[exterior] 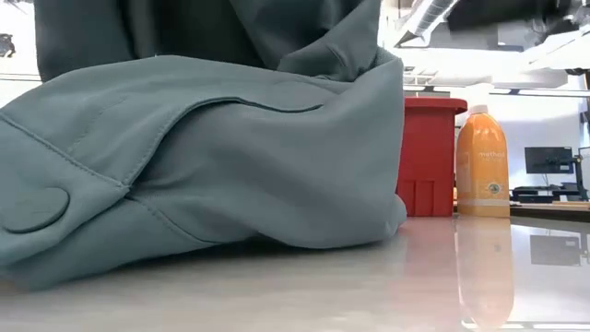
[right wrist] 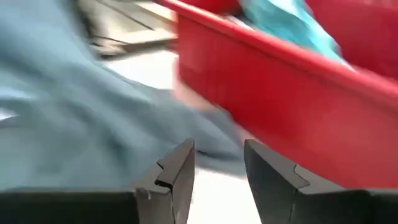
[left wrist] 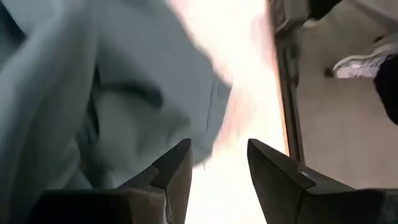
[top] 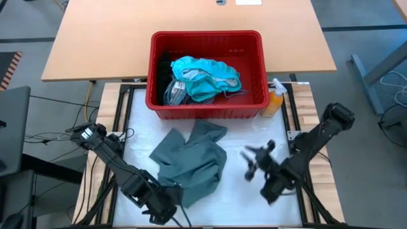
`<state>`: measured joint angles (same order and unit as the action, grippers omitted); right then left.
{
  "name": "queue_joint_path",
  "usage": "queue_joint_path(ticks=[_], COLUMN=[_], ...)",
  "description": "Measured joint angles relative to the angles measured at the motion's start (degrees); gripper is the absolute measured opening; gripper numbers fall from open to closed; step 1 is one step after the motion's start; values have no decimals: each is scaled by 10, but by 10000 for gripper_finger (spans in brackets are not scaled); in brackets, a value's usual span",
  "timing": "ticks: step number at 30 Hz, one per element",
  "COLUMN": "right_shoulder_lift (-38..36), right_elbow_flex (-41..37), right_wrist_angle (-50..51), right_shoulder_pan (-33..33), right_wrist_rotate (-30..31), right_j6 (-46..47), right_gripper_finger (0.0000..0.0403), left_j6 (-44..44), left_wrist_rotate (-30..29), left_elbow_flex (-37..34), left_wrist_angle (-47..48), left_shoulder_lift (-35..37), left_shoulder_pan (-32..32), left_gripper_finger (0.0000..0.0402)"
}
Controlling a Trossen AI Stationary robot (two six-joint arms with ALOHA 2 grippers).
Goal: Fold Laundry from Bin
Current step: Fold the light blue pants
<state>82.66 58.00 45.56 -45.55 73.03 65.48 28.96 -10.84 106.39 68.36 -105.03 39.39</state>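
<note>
The red bin [top: 206, 75] was set at the far edge of the white worktop [top: 254, 137], and bright teal garments [top: 206, 77] were heaped in it, with a black piece [top: 165, 66] tucked against its left wall and a blue-grey striped cloth [top: 174, 93] at the near left. An orange spray bottle [exterior: 482, 162] was stood just beside the bin's right wall; the word "method" could be read on its label.

A dull grey-green garment [top: 189, 160] was spread crumpled on the worktop in front of the bin, and a round button and stitched seams were shown on it in the low view.

The left gripper [left wrist: 217, 165] was held at the garment's near left corner; its fingers [left wrist: 174, 171] were parted, with the cloth beside them and nothing seen clamped between them. The right gripper [right wrist: 217, 165] was held over the worktop to the right of the garment, apart from it; its fingers [right wrist: 177, 168] were parted and empty, pointed toward the bin and the garment's edge.
</note>
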Motion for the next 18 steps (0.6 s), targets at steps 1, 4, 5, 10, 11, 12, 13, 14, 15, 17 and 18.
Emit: queue_joint_path(ticks=[1, 4, 5, 10, 11, 12, 13, 14, 15, 17, 18], right_shoulder_lift=[5, 30, 39, 87, 98, 108, 121, 132, 147, 171, 183], right_elbow_flex=[0, 1, 1, 1, 4, 10, 18, 29, 44, 72, 87], right_wrist_angle=[-86, -364, -441, -715, -752, -780, -794, -794, -789, -768, -757], right_shoulder_pan=[-9, -16, -15, -2, 2, 6, 10, 15, 22, 37, 46], right_wrist_rotate=[2, -72, -118, -238, -254, -274, -294, -310, -316, -310, -296], right_j6=[-111, -431, -509, -759, -796, -828, -852, -870, -881, -895, -898], right_gripper_finger=[170, 181, 186, 224, 231, 238, 243, 247, 249, 251, 251], left_j6=[-20, -81, -100, -134, -129, -122, -115, -110, -109, -109, -111], left_wrist_rotate=[-13, -29, -29, -29, -26, -21, -17, -16, -16, -16, -16], left_elbow_flex=[0, 0, 0, 0, 0, 0, 0, 0, 0, 0, 0], left_wrist_angle=[-14, -58, -72, -101, -102, -102, -102, -102, -103, -103, -103], left_shoulder_lift=[0, 0, 0, 0, 0, 0, 0, 0, 0, 0, 0], left_shoulder_pan=[1, -5, -9, -22, -25, -29, -31, -34, -36, -37, -38], left_gripper_finger=[146, 146, 146, 146, 146, 146, 146, 146, 146, 146, 146])
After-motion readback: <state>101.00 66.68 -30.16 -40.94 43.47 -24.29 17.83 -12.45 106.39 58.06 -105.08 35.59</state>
